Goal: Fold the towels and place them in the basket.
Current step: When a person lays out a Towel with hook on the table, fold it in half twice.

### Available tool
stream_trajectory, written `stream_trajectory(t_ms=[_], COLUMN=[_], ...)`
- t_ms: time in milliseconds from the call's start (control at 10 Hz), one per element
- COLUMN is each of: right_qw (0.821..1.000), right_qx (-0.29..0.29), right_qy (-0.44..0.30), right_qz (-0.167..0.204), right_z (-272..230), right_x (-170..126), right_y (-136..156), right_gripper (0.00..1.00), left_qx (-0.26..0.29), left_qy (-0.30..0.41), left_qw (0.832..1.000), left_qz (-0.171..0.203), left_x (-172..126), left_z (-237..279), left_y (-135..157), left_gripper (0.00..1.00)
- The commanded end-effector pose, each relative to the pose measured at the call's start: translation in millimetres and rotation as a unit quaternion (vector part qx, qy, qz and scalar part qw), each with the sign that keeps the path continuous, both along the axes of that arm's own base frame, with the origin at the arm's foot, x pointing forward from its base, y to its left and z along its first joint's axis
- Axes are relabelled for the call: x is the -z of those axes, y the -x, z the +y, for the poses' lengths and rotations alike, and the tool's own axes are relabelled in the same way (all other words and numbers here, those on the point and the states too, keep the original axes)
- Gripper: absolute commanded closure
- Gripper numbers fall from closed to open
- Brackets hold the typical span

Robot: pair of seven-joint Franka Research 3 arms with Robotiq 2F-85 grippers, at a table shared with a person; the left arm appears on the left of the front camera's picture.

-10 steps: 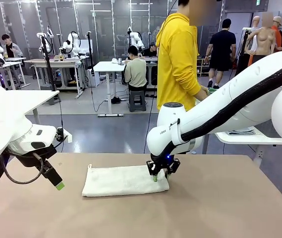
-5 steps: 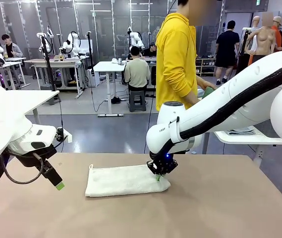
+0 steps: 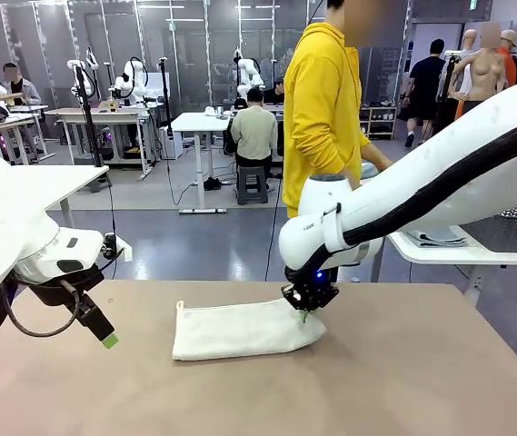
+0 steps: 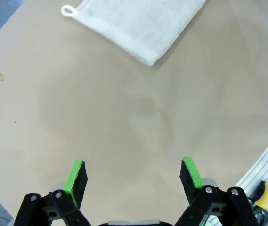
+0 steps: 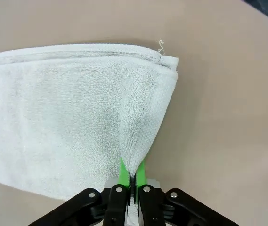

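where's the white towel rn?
In the front view the towel lies at the middle of the table, its right end pinched by the right tool; the open left tool hangs apart to its left.

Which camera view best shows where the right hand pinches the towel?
Right wrist view: the right hand, shut, pinches a raised fold of towel close up. Front view shows it small; left wrist view shows the towel's loop end.

The cream-white towel [image 5: 53,117] is fuzzy terry cloth with a flatter woven border; the tan tabletop [image 4: 124,122] is smooth and matt.
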State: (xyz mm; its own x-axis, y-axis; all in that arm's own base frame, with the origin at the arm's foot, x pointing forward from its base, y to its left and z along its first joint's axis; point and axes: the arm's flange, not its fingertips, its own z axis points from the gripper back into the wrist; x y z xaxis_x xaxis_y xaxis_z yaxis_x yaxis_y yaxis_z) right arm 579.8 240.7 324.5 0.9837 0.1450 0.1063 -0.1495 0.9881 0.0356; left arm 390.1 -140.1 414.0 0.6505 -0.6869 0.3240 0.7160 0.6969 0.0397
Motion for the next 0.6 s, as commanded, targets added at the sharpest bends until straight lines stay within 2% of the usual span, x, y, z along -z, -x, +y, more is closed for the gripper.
stream_trajectory(t_ms=[0, 300, 500], right_qw=[1.0, 0.999, 0.996], right_qx=[0.005, -0.018, -0.061], right_qy=[0.024, -0.009, -0.014], right_qz=[-0.006, -0.051, -0.057], right_z=[-30, -23, 9], right_x=[-22, -64, -79], right_y=[21, 26, 16], right_gripper=[1.0, 1.0, 1.0], left_qx=[-0.008, -0.008, -0.008], left_qy=[-0.001, -0.001, -0.001], left_qw=[1.0, 1.0, 1.0], left_qz=[-0.003, -0.003, -0.003], left_x=[-1, -1, -1], left_z=[-2, -2, -2], left_y=[-3, -3, -3], left_gripper=[0.0, 0.0, 0.0])
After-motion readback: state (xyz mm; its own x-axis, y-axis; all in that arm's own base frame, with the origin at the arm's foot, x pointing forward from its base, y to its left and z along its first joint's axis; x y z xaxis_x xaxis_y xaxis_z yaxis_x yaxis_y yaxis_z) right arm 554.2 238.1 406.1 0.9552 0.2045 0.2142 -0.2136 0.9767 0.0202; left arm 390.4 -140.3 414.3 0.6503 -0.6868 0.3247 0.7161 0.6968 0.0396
